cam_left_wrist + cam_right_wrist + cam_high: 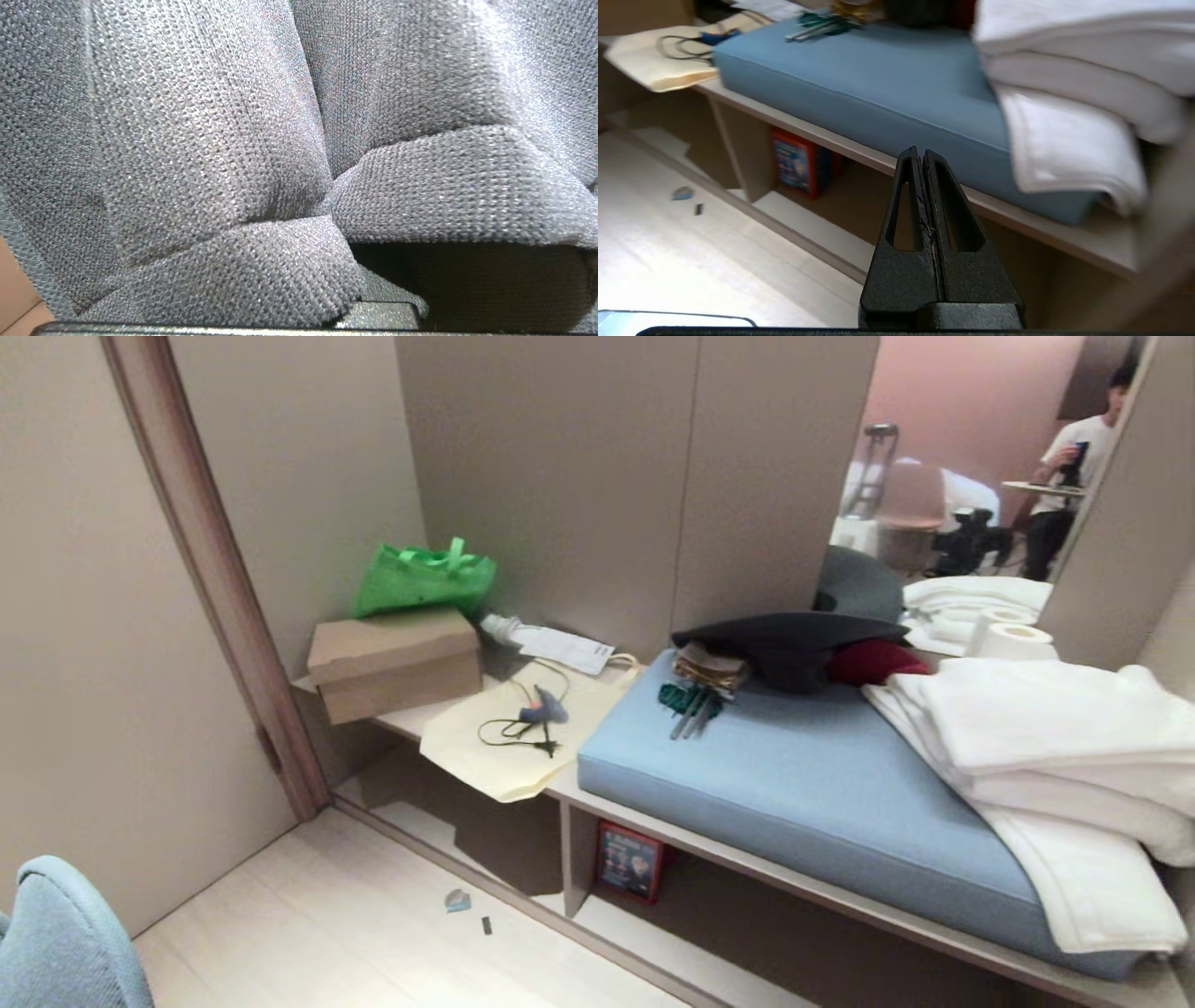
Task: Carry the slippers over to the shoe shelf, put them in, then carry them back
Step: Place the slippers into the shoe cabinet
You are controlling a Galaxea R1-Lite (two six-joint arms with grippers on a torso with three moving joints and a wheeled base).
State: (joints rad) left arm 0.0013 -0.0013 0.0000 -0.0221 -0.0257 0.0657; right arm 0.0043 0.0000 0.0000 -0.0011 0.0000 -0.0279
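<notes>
Under the bench board with its pale blue rectangular cushion [803,784] runs the low taupe-beige wooden shoe shelf [644,933], its far right end cut off by the frame edge and much of its interior in shadow. One red box with a picture [630,861] on its front stands inside it beside the single vertical divider [577,859]. Neither arm appears in the head view. Dark grey knitted fabric of the slippers [261,154] fills the left wrist view so closely that only two folded lobes can be counted; the left gripper's fingers are hidden behind it, nearly closed, and most likely pinch the fabric. The black right gripper [923,156] hangs before the shelf with its two fingers [906,210] closed tight, holding nothing. On the bench lie one brown cardboard box [394,663], one green fabric bag [425,577] and a stack of white folded towels [1055,747]. A person [1074,467] stands far off, partly cut off.
</notes>
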